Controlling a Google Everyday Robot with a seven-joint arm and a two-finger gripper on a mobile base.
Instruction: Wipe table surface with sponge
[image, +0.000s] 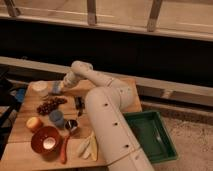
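So the sponge (55, 89) sits at the far left of the counter (20, 142), just beside a white round container (39, 88). The end effector (62, 86) is right up against it from the right. It's shut, but I honestly can't tell whether it has any hold on the sponge.

Handling-wise I'd guess it's light and squishy, so it will give under a grip and needs no real force. It's not fragile, and probably not slippery unless it's soaked. I'd take it across the two long sides, fairly low, so the flat face stays down on the wood for wiping.

Containers: can't see what's in the white one. The blue cup (56, 117) stands mid-counter, with a small metal cup (71, 126) near it, and I can't make out the insides of either. The red bowl (46, 140) at the front has something pale in it. The green tray (150, 132) sits off the right side, maybe with one thin pale thing in it.
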